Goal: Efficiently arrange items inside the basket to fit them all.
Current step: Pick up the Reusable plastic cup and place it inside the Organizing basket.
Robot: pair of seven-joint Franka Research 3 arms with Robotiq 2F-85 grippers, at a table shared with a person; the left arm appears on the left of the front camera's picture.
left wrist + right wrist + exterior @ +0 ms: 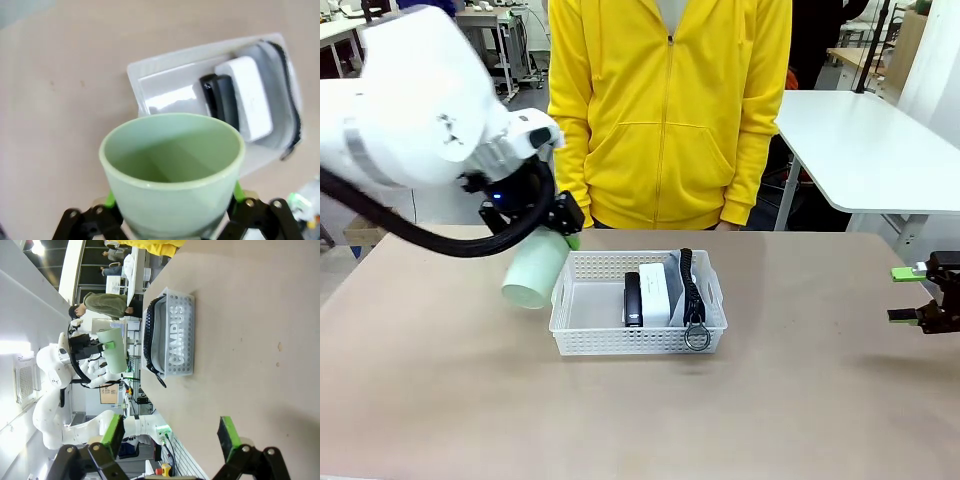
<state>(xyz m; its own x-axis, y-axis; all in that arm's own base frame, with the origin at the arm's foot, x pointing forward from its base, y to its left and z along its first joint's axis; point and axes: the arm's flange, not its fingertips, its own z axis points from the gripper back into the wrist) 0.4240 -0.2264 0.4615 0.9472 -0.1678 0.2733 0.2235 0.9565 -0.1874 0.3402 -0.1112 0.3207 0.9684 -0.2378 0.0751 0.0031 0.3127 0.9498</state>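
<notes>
I have the pale green tumbler cup (534,272) held in my left gripper (552,232), the jaws wide around it near the rim with the green pads pressing either side, as the left wrist view shows. The cup hangs tilted, base down and toward the near left, just off the left end of the basket (582,322) and above the desk (440,400).

What the coming move turns on is where the free room lies. The basket's long axis runs left to right across the desk. Its right half is taken: the grey pencil pouch (691,285) stands on edge along the right wall, the white boxy device (655,293) sits beside it, and the black stapler (633,298) lies against the device's left side, all three running near to far. The left part of the floor is bare, and that bare patch is directly right of the cup, just past the basket's left rim. In the left wrist view the open floor (167,95) sits straight beyond the cup's mouth (172,150).

I judge the cup must travel a little to the right and go down into that gap. Whether it fits better upright or lying down I cannot tell from here.

My right gripper (920,295) is well apart at the desk's far right edge, jaws wide and empty, so the left arm is the nearer one.
</notes>
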